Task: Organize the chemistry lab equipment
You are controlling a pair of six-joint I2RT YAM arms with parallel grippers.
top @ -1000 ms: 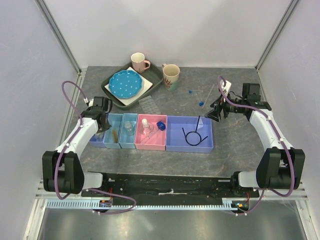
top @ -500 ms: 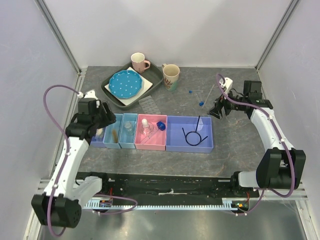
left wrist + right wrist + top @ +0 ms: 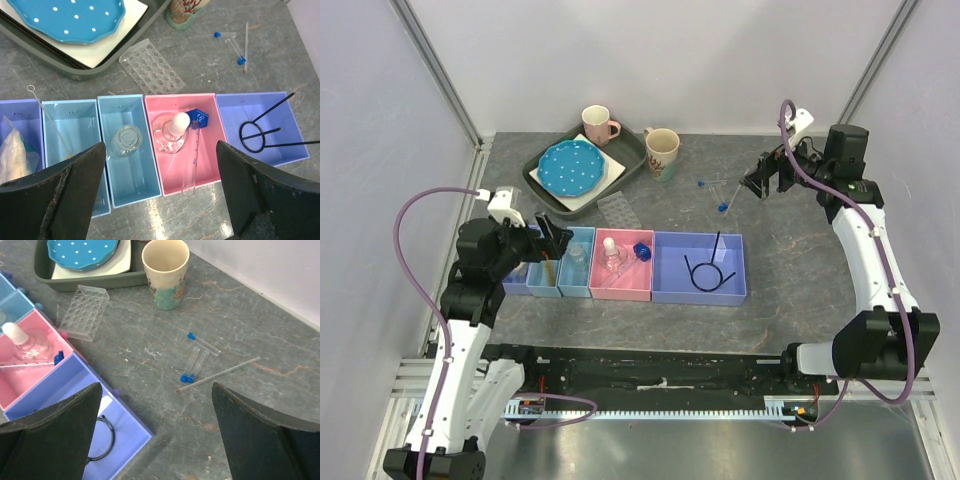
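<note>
A row of bins crosses the table. The pink bin (image 3: 205, 165) holds a stoppered clear flask (image 3: 172, 131), a blue cap piece (image 3: 199, 118) and a glass tube (image 3: 192, 165). A small clear bottle (image 3: 126, 140) lies in a light blue bin (image 3: 137, 185). The black looped wire (image 3: 705, 270) lies in the purple bin (image 3: 730, 290). Blue-capped tubes (image 3: 195, 362), a thin rod (image 3: 220, 374) and the clear welled tray (image 3: 84, 312) lie loose on the table. My left gripper (image 3: 552, 235) hangs open and empty above the bins. Above the tubes, my right gripper (image 3: 760, 180) is open and empty.
A dark tray (image 3: 542, 185) at the back holds the blue dotted plate (image 3: 570, 167) and a pink mug (image 3: 597, 125). A beige mug (image 3: 662, 152) stands beside it. The leftmost bin holds a clear packet (image 3: 15, 150). Walls close in on three sides.
My left gripper has risen from the leftmost bins and opened, leaving nothing in its fingers. My right gripper has lifted and moved back toward the far right, opening wider.
</note>
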